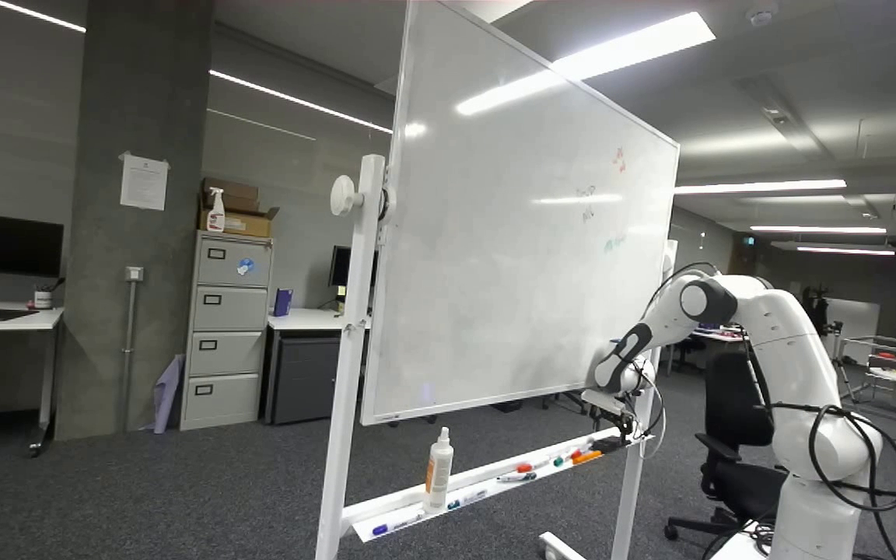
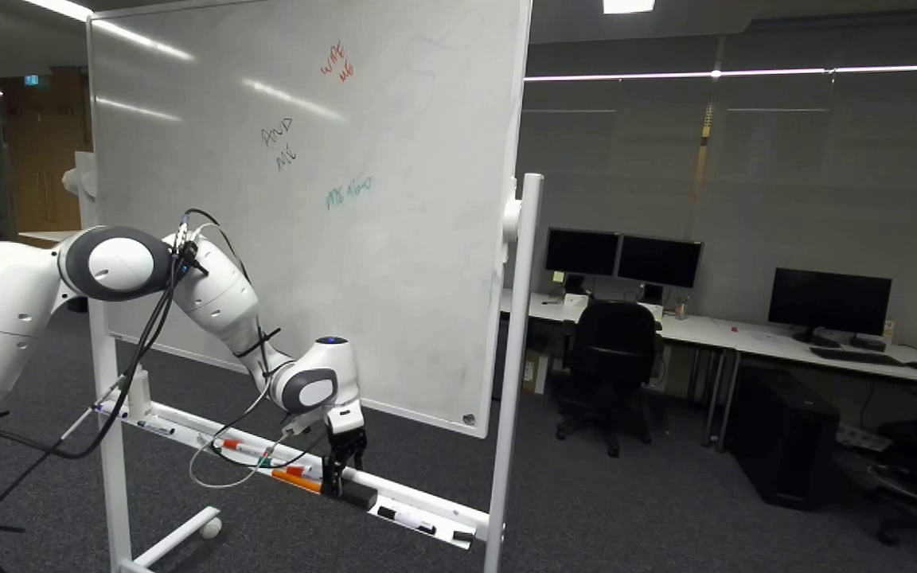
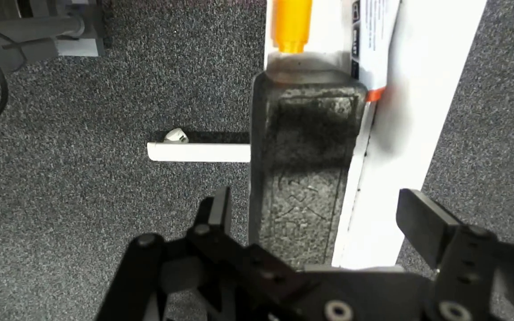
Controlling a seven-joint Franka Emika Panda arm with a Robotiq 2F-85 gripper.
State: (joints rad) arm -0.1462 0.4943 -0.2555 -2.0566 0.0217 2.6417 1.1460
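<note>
The jaws stand wide and empty, and in the wrist view the dark eraser (image 3: 306, 174) lies on the white tray (image 3: 328, 29) between them, its long axis roughly square to their closing line.

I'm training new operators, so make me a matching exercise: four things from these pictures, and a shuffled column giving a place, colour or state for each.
1. Eraser
2. Whiteboard
3. End effector
4. Filing cabinet

A. Bears red, black and green writing
B. Has a spray bottle on top
C. Dark, lying on the tray
D. Open, gripping nothing

Pairs: 1-C, 2-A, 3-D, 4-B
</note>
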